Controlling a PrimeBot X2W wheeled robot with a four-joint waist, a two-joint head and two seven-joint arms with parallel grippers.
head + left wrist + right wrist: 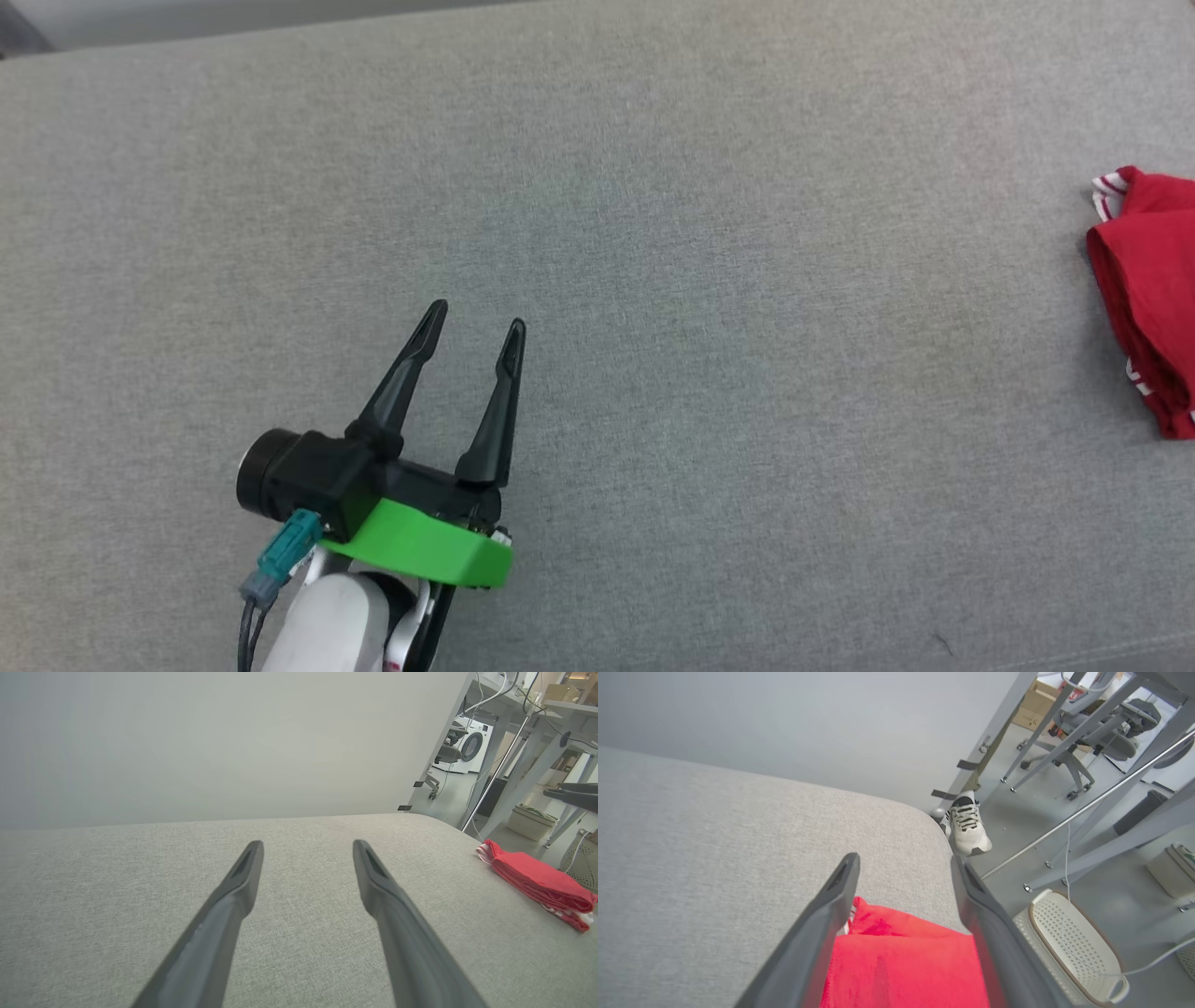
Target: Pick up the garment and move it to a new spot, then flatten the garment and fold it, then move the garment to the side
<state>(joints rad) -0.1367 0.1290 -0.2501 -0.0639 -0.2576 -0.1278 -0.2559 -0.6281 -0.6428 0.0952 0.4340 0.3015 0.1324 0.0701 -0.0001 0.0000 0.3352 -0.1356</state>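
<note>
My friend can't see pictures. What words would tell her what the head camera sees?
A folded red shirt with striped trim lies at the far right edge of a wide gray fabric surface. At the lower left, the left gripper has its two dark fingers spread open and holds nothing, well apart from the shirt.

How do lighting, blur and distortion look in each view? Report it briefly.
Head view: even, soft light, sharp; garment cut by the right edge. Left wrist view: left gripper fingers soft near the lens, background lines skewed. Right wrist view: garment oversaturated, soft, tinting the right gripper fingers red.
</note>
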